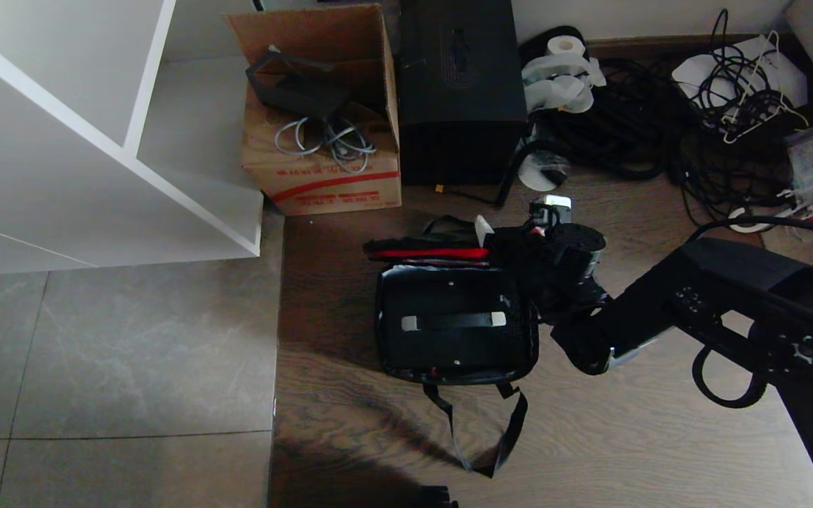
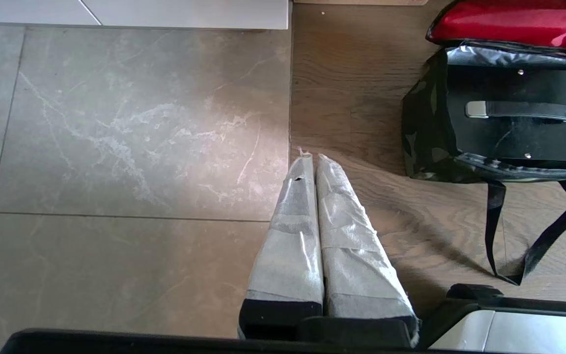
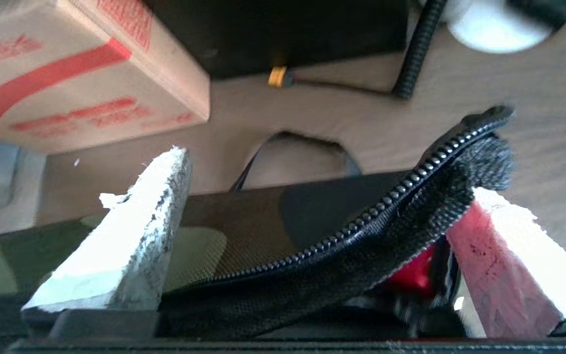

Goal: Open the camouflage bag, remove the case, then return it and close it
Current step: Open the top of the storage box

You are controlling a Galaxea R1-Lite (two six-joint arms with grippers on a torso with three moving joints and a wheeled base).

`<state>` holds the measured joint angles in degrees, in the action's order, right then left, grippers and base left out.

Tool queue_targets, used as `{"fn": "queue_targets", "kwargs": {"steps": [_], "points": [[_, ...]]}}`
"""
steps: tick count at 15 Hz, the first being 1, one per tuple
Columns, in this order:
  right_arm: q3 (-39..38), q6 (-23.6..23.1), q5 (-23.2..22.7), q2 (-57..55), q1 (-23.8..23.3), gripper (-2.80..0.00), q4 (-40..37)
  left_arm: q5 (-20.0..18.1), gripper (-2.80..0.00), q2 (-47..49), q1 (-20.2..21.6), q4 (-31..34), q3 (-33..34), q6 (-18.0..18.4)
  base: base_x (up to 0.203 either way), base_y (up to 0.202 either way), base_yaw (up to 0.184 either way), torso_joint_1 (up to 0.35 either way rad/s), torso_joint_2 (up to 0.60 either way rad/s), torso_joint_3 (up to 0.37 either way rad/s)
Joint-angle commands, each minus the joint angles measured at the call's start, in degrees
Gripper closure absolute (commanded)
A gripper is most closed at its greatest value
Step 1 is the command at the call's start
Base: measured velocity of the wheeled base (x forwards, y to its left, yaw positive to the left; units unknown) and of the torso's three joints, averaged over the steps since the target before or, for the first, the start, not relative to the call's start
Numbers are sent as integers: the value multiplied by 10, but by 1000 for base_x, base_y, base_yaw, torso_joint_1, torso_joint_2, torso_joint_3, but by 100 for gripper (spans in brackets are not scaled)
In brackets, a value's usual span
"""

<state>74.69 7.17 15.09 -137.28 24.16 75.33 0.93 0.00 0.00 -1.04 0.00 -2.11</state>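
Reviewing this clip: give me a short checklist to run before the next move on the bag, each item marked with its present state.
1. Camouflage bag open, flap folded back: ok.
2. Case inside the bag, handle up: ok.
3. Right end effector fingers spread, at the flap's zip edge: ok.
4. Flap fully free of the right end effector: cannot tell; the zip edge lies between the fingers.
5. Left end effector shut, parked over the floor away from the bag: ok.
6. Strap handle clear of the bag's opening: ok.

Wooden floor (image 1: 625,437) meeting grey tiles (image 1: 110,353), camouflage bag (image 1: 387,331) lying open on it, cardboard box (image 1: 322,180), black box (image 1: 459,106) and tangled cables (image 1: 660,134) sitting behind.
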Motion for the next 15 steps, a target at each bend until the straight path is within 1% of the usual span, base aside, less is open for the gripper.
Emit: {"fn": "queue_targets", "kwargs": {"steps": [1, 3, 4, 6, 10, 12, 15], "points": [[12, 0, 3, -11, -4, -280, 4, 0, 0, 0, 0, 0, 5, 0, 0, 0, 0, 0, 0, 0], [9, -2, 3, 2, -4, -280, 9, 0, 0, 0, 0, 0, 5, 0, 0, 0, 0, 0, 0, 0], [5, -12, -4, 9, -7, 0, 9, 0, 0, 0, 0, 0, 5, 0, 0, 0, 0, 0, 0, 0], [11, -35, -9, 25, -10, 0, 8, 0, 0, 0, 0, 0, 5, 0, 0, 0, 0, 0, 0, 0], [6, -41, -4, 64, -11, 0, 8, 0, 0, 0, 0, 0, 5, 0, 0, 0, 0, 0, 0, 0], [11, -41, -3, 65, -11, 0, 7, 0, 0, 0, 0, 0, 5, 0, 0, 0, 0, 0, 0, 0], [8, -58, -5, 68, -11, 0, 23, 0, 0, 0, 0, 0, 5, 0, 0, 0, 0, 0, 0, 0]]}}
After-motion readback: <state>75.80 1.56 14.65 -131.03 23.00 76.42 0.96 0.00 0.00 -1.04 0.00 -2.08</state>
